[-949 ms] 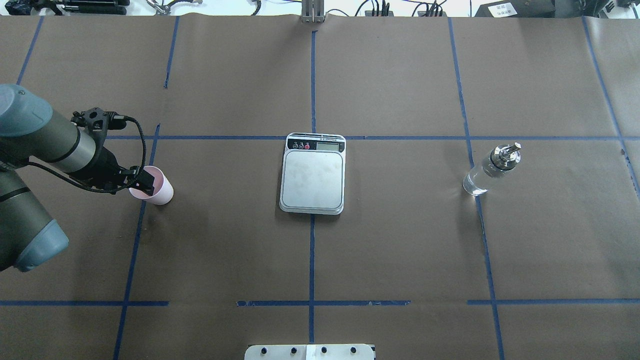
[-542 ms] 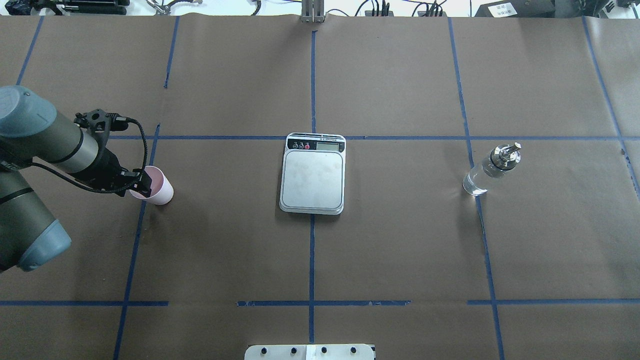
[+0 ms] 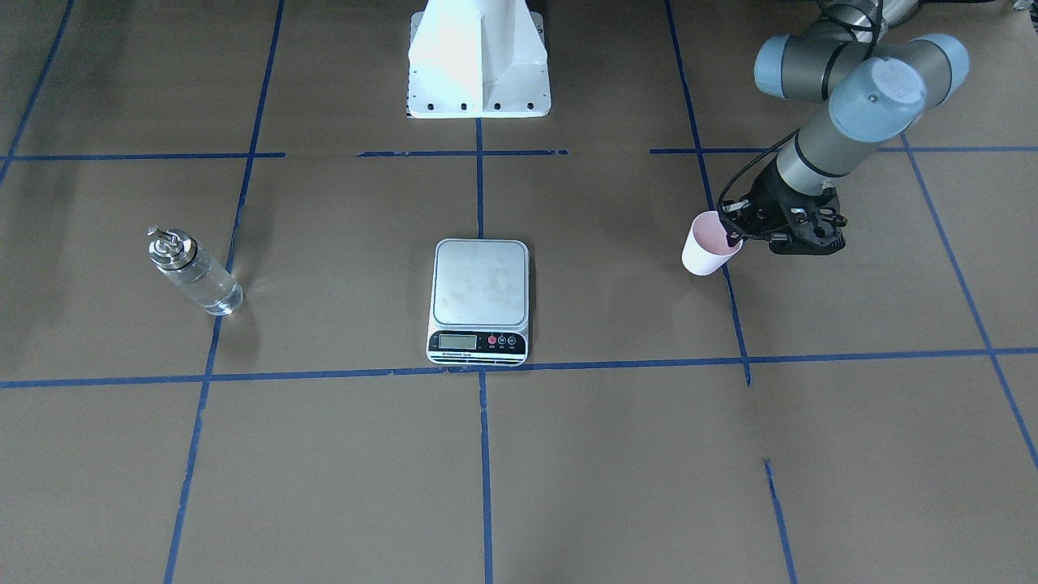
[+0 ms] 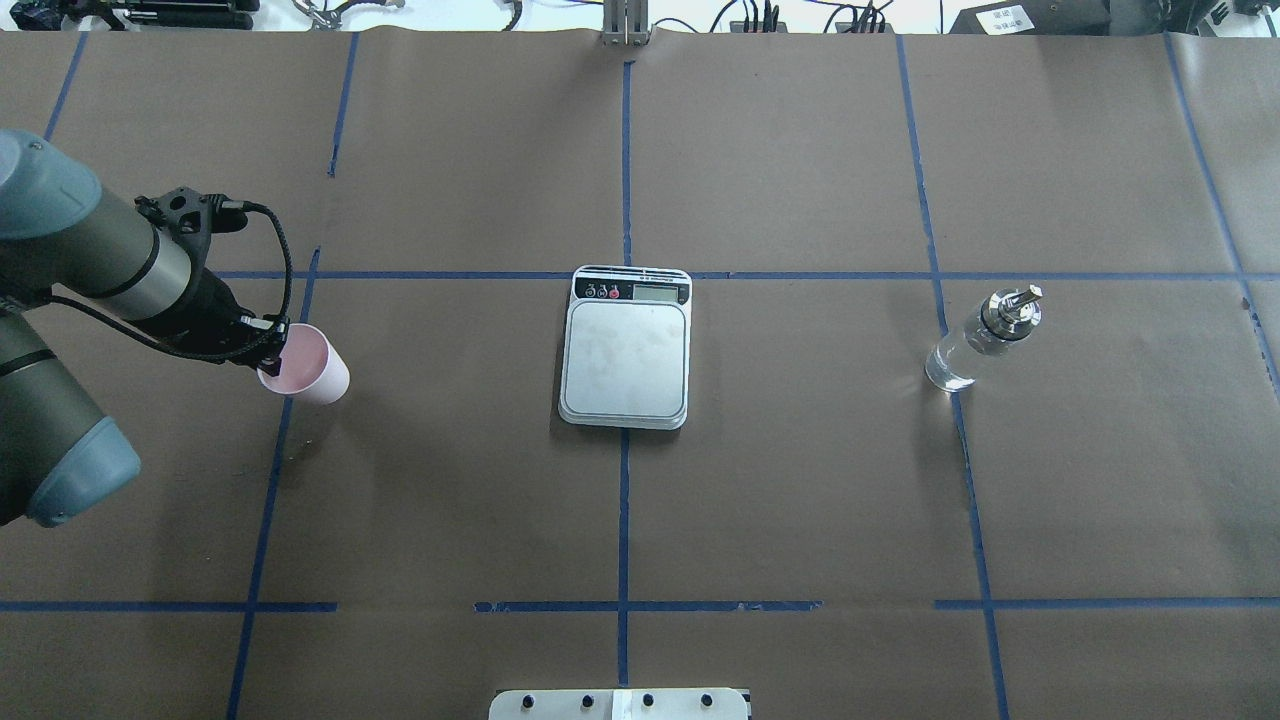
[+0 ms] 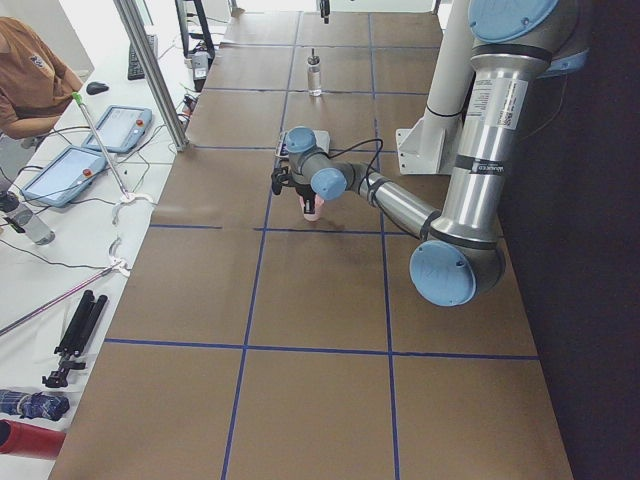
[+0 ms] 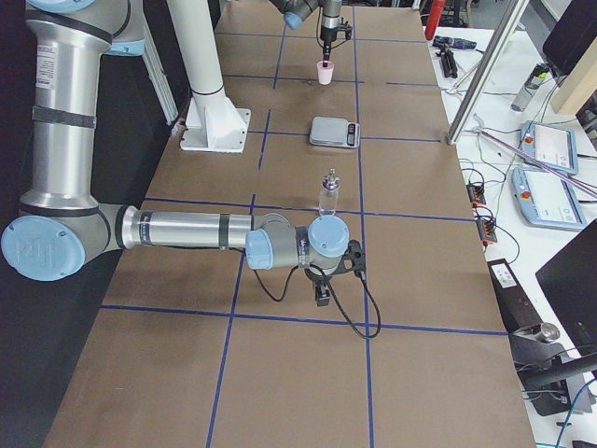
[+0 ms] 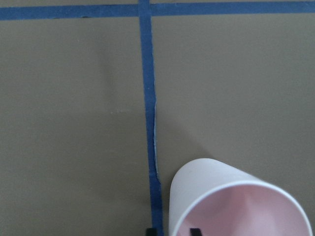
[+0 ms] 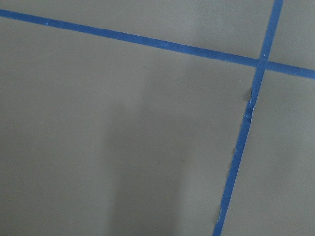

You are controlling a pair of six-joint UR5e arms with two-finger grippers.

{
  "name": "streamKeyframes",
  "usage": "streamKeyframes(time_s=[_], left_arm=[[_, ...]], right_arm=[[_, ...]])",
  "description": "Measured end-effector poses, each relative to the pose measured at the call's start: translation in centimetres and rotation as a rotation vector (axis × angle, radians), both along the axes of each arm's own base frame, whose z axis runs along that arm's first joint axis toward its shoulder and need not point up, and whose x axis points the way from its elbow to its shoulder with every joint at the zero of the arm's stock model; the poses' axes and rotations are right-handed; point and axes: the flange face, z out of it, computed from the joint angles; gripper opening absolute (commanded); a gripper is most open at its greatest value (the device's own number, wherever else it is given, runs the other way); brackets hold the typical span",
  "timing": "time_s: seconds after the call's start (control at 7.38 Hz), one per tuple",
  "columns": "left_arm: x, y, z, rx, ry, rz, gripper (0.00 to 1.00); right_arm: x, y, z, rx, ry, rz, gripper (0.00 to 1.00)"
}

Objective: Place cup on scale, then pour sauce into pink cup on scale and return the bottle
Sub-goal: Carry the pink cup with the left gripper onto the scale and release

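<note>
Overhead exterior: one cup (image 4: 308,366), rim clamped in the left end effector (image 4: 273,359); one scale (image 4: 625,352); one bottle (image 4: 982,340).

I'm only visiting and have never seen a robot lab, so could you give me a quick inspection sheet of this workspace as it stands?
Surface: table covered in brown paper with a blue tape grid.
Job's things: pink cup off to one side of the scale; scale bare, in the middle; bottle of clear sauce upright, untouched.
Clutter: nothing seen.
Jaws: left jaws pinch the cup's rim; right jaws point down at the table, open or shut cannot tell.
Cables: black cable loops at the left wrist.
Surroundings: a person at a side bench with tablets.
</note>
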Motion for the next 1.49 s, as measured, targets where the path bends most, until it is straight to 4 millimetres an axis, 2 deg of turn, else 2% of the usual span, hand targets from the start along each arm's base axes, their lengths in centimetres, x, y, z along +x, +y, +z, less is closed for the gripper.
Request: streamKeyframes(time_s=[0.14,0.27,0.41,0.54,0.68,0.81,0.95,1.49], left_arm=[[1.4,-0.8,-5.7,-0.045,0.009,-0.042,0.00],[3.9,-0.4,-11.0,-0.084,0.031,-0.065,0.00],[7.3,0.7,-15.8,-0.104,0.051,-0.086,0.00],[10.9,1.2,-19.6,-0.098,0.058,-0.101,0.00],[14.6,1.0,-22.5,-0.095,0.053,-0.100,0.00],[17.5,0.1,-24.0,-0.095,0.031,-0.106,0.00],[19.4,-0.6,-24.1,-0.092,0.003,-0.115,0.00],[22.7,-1.2,-22.8,-0.078,-0.004,-0.110,0.00]], right_arm=[[0.0,0.0,-0.1,0.011,-0.003,0.000,1.00],[0.0,0.0,-0.2,0.018,-0.006,0.000,1.00],[0.0,0.0,-0.2,0.022,-0.007,0.000,1.00],[0.0,0.0,-0.1,0.023,-0.007,0.000,1.00],[0.0,0.0,0.0,0.022,-0.010,-0.001,1.00],[-0.1,0.1,0.0,0.020,-0.016,-0.002,1.00],[-0.1,0.1,0.0,0.019,-0.021,-0.003,1.00],[-0.1,0.2,0.0,0.016,-0.027,-0.003,1.00]])
